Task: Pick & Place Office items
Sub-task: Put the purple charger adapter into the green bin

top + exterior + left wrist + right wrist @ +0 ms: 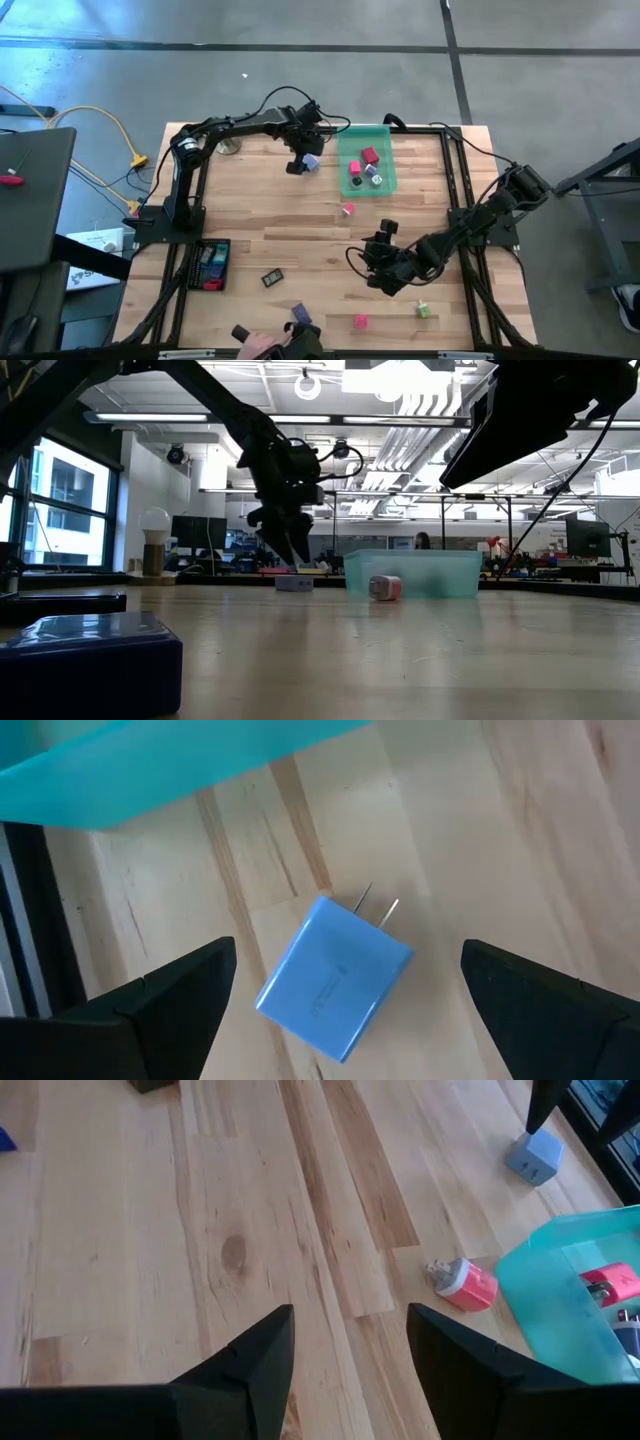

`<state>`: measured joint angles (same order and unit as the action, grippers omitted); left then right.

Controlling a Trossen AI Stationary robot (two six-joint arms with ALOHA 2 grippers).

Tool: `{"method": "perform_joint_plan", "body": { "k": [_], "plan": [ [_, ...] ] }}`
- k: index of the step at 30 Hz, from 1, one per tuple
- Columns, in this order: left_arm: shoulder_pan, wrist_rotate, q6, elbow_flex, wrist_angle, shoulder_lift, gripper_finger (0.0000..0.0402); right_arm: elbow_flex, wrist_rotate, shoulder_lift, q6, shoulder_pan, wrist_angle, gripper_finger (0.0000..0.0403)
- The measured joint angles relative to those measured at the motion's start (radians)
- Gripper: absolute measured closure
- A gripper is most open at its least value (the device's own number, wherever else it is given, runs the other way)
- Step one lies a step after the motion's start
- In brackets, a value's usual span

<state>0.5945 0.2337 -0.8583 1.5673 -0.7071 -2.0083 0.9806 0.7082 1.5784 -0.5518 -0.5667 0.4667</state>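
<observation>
The left gripper (345,1010) hangs wide open, holding nothing, over a blue charger block (335,977) lying on the desk (300,235) just beside the green tray (385,180). The right gripper (350,1355), open and empty, hovers near a pink charger (465,1283) beside that tray.

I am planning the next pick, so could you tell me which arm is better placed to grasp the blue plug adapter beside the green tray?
Left: the left gripper hangs open directly over the blue plug adapter; the right gripper is mid-table, farther off.
</observation>
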Motion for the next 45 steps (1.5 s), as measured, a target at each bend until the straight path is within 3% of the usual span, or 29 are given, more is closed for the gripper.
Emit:
{"method": "perform_joint_plan", "body": {
  "k": [45],
  "plan": [
    [-0.003, -0.074, 0.010, 0.000, 0.029, -0.092, 0.0022, 0.000, 0.000, 0.000, -0.001, 0.000, -0.001, 0.0220]
  ]
}}
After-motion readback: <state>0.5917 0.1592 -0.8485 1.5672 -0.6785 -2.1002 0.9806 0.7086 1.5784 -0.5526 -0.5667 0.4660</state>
